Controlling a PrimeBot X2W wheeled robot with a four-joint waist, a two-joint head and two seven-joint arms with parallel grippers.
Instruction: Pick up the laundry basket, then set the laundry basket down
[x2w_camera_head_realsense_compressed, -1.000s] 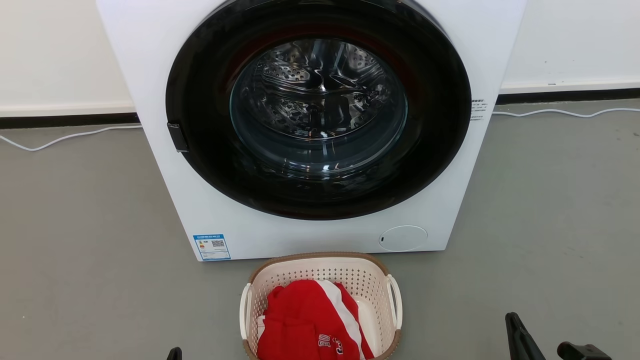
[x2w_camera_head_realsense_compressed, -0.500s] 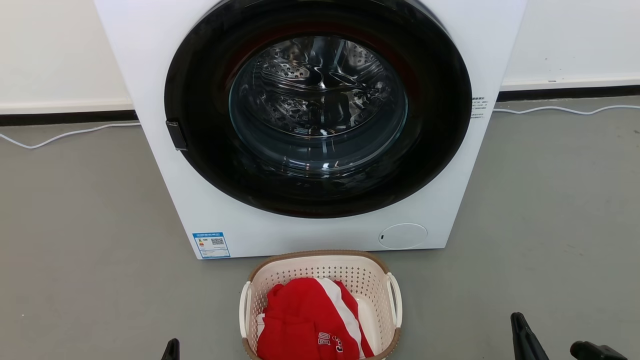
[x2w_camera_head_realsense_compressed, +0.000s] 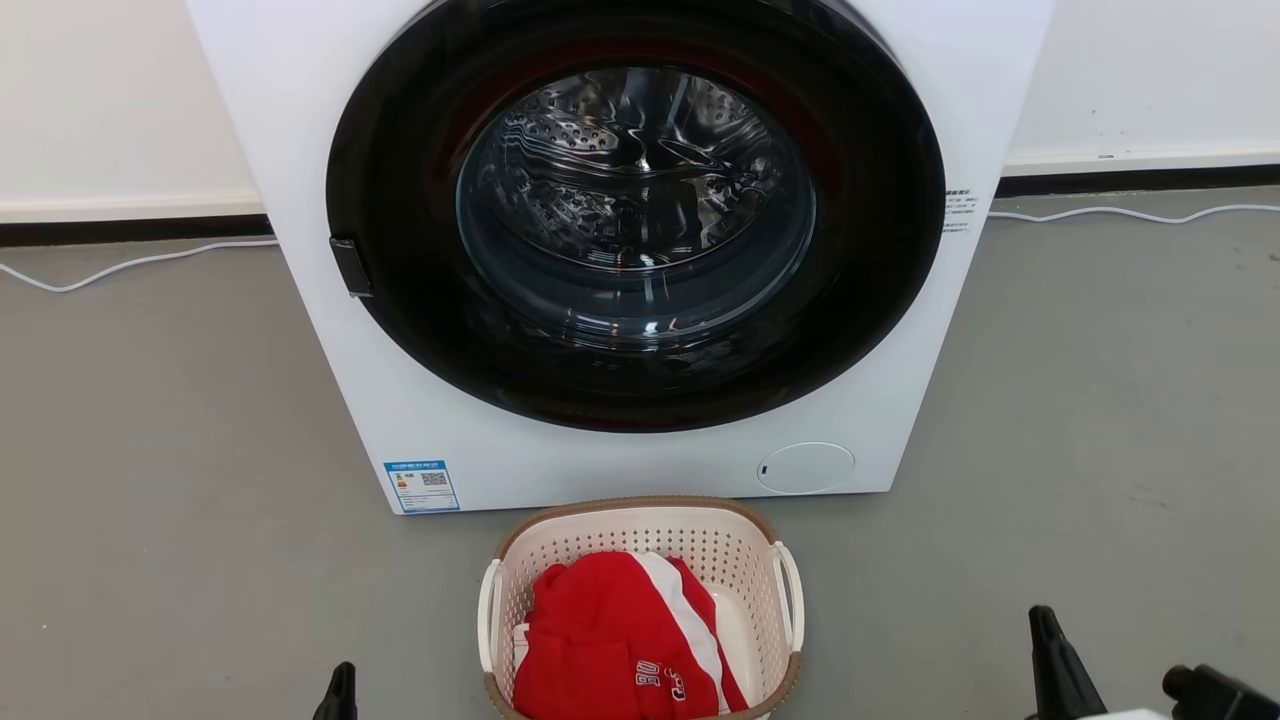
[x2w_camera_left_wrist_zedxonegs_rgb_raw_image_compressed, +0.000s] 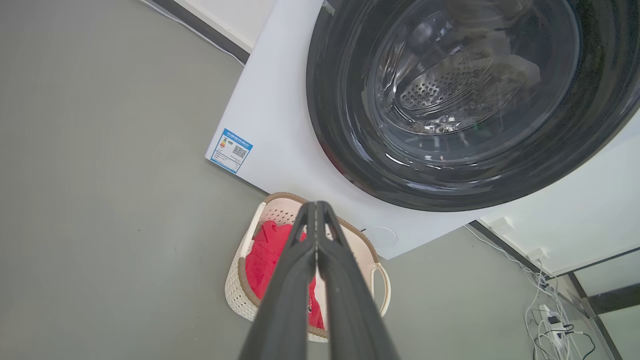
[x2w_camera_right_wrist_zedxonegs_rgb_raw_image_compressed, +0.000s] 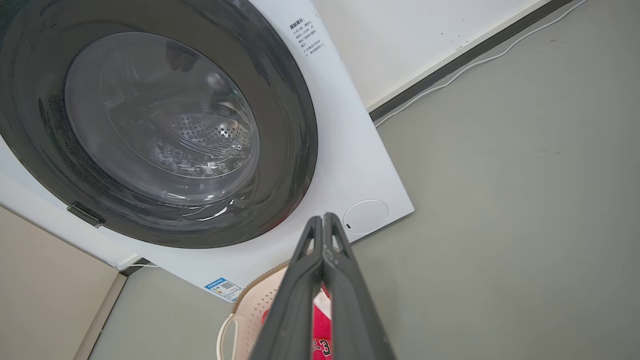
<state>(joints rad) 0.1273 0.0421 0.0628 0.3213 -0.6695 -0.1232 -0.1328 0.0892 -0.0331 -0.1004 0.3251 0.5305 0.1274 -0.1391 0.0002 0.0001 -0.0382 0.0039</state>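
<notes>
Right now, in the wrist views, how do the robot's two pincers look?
The left pincer and the right pincer look alike. Each has two long, matte, dark grey fingers, broad at the base and tapering to a narrow tip. Their surfaces are plain, with no markings I can make out.

**Grey floor bears washer, basket and cables**

In the head view the grey floor (x2w_camera_head_realsense_compressed: 150, 450) fills the lower frame. The white washer (x2w_camera_head_realsense_compressed: 600, 470) stands on it at top centre. The laundry basket (x2w_camera_head_realsense_compressed: 640, 540) sits at bottom centre, just in front of the washer. A white cable (x2w_camera_head_realsense_compressed: 200, 251) trails at upper left, and a second cable (x2w_camera_head_realsense_compressed: 1100, 209) at upper right.
</notes>
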